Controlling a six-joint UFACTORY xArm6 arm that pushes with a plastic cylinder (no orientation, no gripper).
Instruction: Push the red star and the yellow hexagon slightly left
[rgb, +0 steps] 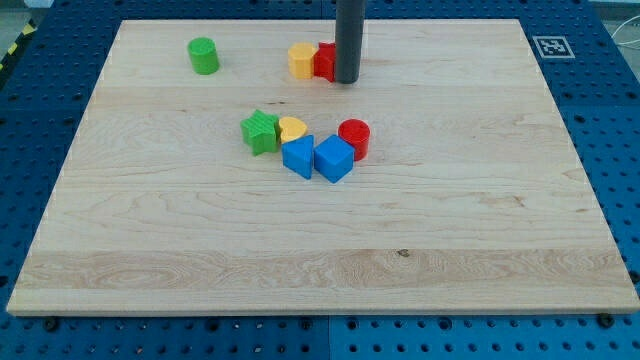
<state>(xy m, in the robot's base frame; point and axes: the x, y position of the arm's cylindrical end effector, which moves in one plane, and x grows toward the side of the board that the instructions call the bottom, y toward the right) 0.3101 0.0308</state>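
Note:
The red star lies near the view's top centre, touching the yellow hexagon on its left. My tip stands right against the red star's right side; the dark rod hides part of the star.
A green cylinder stands at the top left. A cluster sits mid-board: green star, yellow heart, two blue blocks, red cylinder. The wooden board lies on a blue perforated table; a marker tag is at top right.

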